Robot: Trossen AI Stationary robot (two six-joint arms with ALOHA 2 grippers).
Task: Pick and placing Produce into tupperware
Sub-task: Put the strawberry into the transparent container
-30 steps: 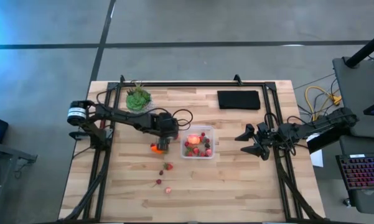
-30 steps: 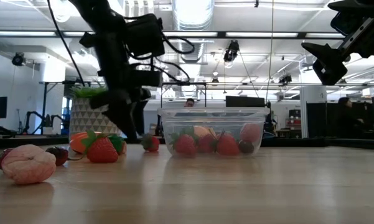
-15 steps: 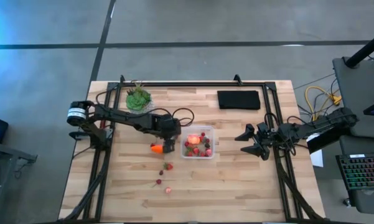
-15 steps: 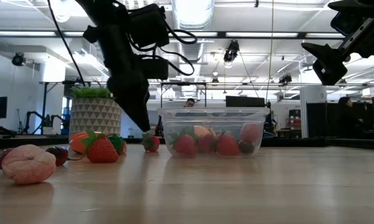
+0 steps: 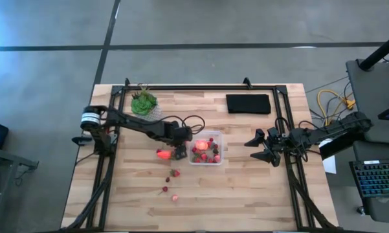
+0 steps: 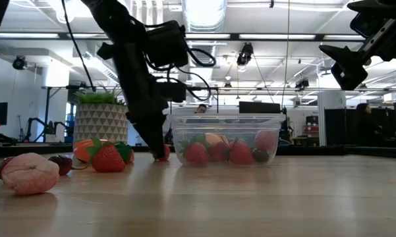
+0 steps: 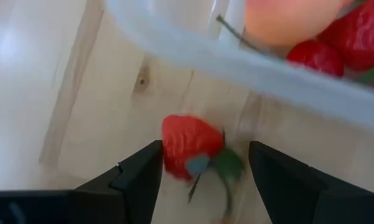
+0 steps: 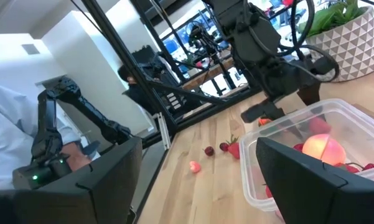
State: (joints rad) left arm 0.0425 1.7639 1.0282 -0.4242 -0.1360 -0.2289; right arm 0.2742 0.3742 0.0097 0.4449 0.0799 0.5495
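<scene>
Left hand [image 7: 199, 163] low on the worktop [image 5: 246, 194], fingers spread wide either side of a berry [image 7: 190, 144] (not gripped) just beside the tub [image 5: 206, 149]. Tub holds berries and the round fruit [image 5: 201, 144]. Right hand [image 5: 260, 146] waits open, well apart.

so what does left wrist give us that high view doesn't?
Left wrist only: the left tool is open, its fingers either side of a strawberry lying on the wood just outside the tupperware wall.

High only: the right tool waiting open at the right edge, the black pad, the potted plant, loose berries.

Both: the tupperware with fruit inside.
</scene>
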